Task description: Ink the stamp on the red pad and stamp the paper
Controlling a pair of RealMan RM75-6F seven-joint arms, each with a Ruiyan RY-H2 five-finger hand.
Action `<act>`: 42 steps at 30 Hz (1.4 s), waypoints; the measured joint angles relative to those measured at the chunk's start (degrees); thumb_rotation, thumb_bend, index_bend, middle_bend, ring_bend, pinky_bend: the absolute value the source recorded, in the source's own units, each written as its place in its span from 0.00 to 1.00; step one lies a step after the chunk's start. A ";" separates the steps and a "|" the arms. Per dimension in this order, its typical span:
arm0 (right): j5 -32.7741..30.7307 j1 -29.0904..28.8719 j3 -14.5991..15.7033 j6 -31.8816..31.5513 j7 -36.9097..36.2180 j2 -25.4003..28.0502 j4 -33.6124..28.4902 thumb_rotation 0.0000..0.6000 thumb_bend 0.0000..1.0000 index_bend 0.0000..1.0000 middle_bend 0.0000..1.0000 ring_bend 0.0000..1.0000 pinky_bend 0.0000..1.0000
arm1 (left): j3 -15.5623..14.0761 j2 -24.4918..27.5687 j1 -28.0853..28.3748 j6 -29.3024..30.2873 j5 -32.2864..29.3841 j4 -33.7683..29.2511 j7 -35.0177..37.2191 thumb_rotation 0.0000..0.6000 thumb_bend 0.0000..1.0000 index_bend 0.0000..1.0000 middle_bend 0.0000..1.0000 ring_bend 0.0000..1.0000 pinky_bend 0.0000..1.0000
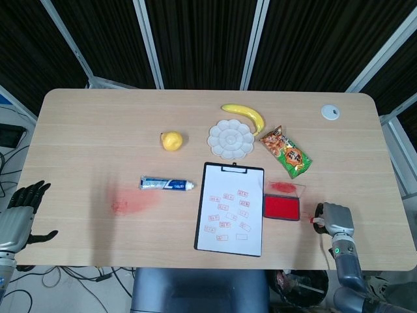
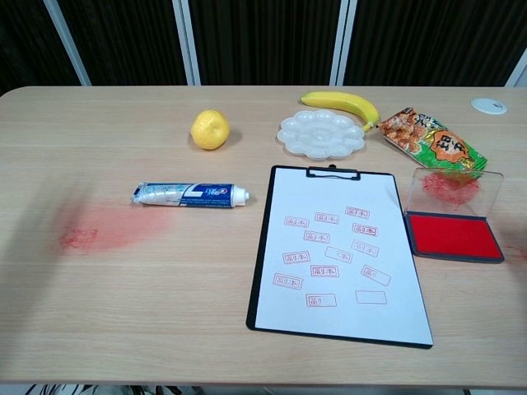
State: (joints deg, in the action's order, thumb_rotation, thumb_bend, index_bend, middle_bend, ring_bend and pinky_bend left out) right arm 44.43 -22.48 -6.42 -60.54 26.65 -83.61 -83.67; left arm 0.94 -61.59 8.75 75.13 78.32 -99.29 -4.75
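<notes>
The open red ink pad (image 1: pixel 281 207) (image 2: pixel 454 236) lies just right of the clipboard, its clear lid raised behind it. The paper (image 1: pixel 230 208) (image 2: pixel 338 255) on the clipboard bears several red stamp marks. My right hand (image 1: pixel 336 219) sits at the table's front right, a short way right of the pad, fingers curled around a small white, red-tipped stamp (image 1: pixel 317 217) that pokes out toward the pad. My left hand (image 1: pixel 23 210) hangs off the table's front left corner, fingers apart and holding nothing. The chest view shows neither hand.
A toothpaste tube (image 1: pixel 167 184) and a red smear (image 1: pixel 130 201) lie left of the clipboard. Behind it are a lemon (image 1: pixel 172 141), a white palette (image 1: pixel 230 138), a banana (image 1: pixel 246 115) and a snack bag (image 1: pixel 286 152). A white disc (image 1: pixel 330 112) sits far right.
</notes>
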 measured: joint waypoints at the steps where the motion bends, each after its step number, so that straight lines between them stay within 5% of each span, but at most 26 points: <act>1: -0.02 -0.03 0.01 0.02 0.04 0.05 -0.21 1.00 0.33 0.50 0.38 0.51 0.71 | 0.00 -0.01 0.00 0.00 0.00 0.00 0.00 1.00 0.01 0.00 0.00 0.00 0.00; 10: -0.06 -0.26 0.22 0.22 0.23 0.23 -0.47 1.00 0.28 0.41 0.32 0.44 0.66 | 0.02 0.02 0.02 -0.05 0.00 -0.03 -0.01 1.00 0.01 0.00 0.00 0.00 0.00; 42: 3.71 0.28 -0.44 -2.48 -2.60 0.31 -1.53 1.00 0.28 0.41 0.31 0.43 0.66 | -0.06 0.10 -0.03 0.04 0.39 0.05 0.21 1.00 0.01 0.00 0.00 0.00 0.00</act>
State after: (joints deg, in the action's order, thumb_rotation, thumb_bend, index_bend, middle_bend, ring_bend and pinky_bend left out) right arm 48.13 -22.20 -6.86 -63.03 24.05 -83.30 -85.21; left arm 0.88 -61.49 8.72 75.17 78.71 -99.24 -4.54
